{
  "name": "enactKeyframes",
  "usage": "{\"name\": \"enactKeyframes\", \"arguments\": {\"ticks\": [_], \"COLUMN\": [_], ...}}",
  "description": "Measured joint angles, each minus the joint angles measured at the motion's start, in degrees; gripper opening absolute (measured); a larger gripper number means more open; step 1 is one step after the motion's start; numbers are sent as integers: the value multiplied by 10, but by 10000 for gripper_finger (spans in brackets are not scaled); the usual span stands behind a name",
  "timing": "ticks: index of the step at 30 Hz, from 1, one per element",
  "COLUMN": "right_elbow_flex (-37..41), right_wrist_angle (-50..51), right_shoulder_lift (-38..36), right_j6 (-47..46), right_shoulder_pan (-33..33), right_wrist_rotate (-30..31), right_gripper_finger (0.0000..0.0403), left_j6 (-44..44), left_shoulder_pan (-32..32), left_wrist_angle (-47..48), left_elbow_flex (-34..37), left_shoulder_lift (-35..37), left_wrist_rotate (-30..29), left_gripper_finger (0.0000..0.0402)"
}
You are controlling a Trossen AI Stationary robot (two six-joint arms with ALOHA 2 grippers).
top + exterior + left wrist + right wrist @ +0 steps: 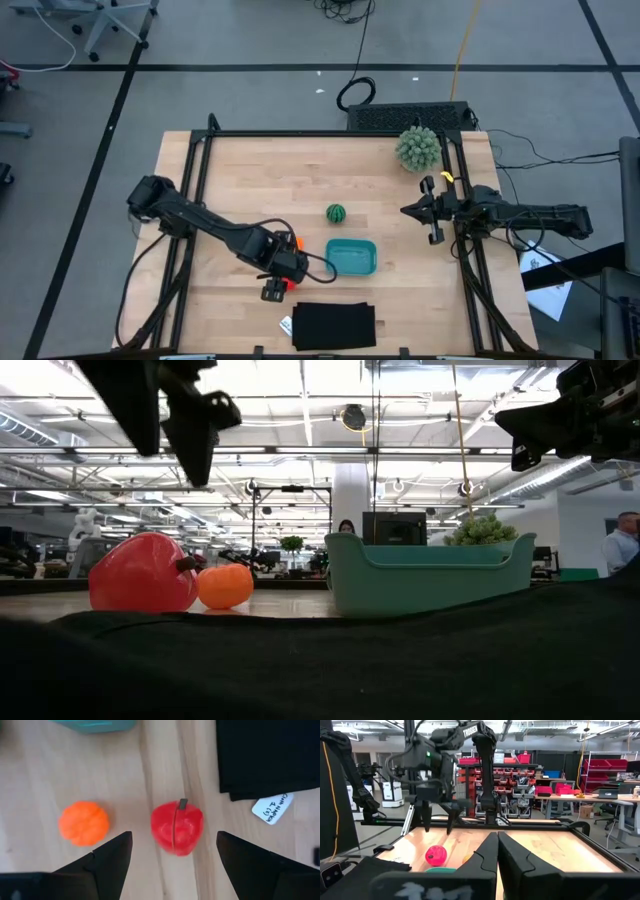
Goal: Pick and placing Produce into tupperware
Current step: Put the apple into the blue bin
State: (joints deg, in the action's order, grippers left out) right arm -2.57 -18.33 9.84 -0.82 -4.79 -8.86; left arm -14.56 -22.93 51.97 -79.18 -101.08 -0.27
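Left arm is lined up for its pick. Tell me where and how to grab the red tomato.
Grip the red tomato across its round body, coming straight down from above. The left end effector is open with the fingers either side of it. Its stem lies sideways, so skip that. The orange ball sits apart, leaving finger room.

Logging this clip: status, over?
Left gripper open above red tomato-like toy. Right gripper shut, parked at table's right edge. Teal plastic tupperware empty. Path clear.
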Motion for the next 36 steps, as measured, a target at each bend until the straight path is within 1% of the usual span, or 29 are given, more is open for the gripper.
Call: {"name": "enactKeyframes", "arguments": {"ticks": [6,11,15,19,32,36], "right_elbow_flex": [0,0,0,0,0,0], "right_wrist_angle": [0,0,0,0,0,-1], "right_shoulder_lift": [0,0,0,0,0,0], "right_j6": [0,1,1,1,0,0], "right_shoulder_pan": [0,0,0,0,0,0], "right_wrist_rotate": [0,0,0,0,0,0], "right_gripper_finger": [0,0,0,0,0,0], "left_j6": [-15,-31,-50,-51,-58,-59], "left_shoulder_pan": [-6,-13,-15,-15,-15,-15], "left_wrist_angle": [-75,-102,-108,-133,-213,-232], "left_elbow_flex": [46,69,82,100,168,179], "left_shoulder_lift": [0,0,0,0,0,1], "left_wrist_rotate": [11,17,5,-2,1,2], "left_gripper_finger": [296,296,296,296,296,297]}}
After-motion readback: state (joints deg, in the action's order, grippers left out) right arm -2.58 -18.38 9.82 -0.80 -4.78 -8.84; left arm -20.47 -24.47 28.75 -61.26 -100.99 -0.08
